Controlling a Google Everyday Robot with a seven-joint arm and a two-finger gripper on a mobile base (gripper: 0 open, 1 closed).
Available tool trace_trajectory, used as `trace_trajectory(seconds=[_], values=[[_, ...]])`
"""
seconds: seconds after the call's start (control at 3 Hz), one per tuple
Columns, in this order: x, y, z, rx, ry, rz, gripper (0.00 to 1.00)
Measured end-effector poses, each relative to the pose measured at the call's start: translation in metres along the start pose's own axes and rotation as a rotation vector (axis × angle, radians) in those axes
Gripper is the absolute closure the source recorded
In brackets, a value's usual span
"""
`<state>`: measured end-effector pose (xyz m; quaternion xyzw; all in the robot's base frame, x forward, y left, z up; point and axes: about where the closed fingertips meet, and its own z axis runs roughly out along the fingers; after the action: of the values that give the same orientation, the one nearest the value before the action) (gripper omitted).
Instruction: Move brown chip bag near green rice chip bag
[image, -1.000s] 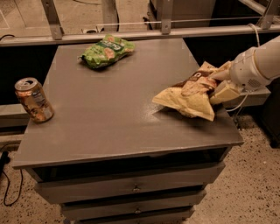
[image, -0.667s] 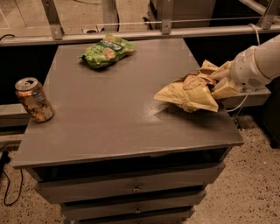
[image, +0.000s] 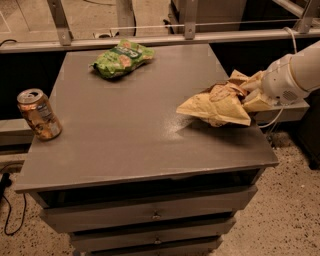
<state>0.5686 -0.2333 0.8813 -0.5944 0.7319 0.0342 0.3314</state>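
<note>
- The bench (image: 150, 145) spreads left of the end effector (image: 254, 96), which sits at its right edge.
- The brown chip bag (image: 217, 104) juts left from the end effector, which is clamped on its crumpled right end.
- The green rice chip bag (image: 121, 59) lies far left and beyond.
- A drink can (image: 39, 114) stands farthest left.

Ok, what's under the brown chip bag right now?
Only the grey table top and a shadow show beneath the brown chip bag, near the edge by the arm. The gripper is at the bag's far end, mostly covered by it.
</note>
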Motion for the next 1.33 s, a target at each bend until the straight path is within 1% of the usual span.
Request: trace_trajectory(seconds=[0.33,0.67,1.0,1.33], values=[[-0.026,-0.016,0.002,0.033,-0.079,-0.065,1.0],[-0.072,-0.054,0.006,0.112,-0.186,-0.18,1.0],[-0.116,-0.092,0.018,0.158,-0.301,-0.276,1.0],[-0.149,-0.12,0.048,0.171,-0.388,-0.335,1.0]])
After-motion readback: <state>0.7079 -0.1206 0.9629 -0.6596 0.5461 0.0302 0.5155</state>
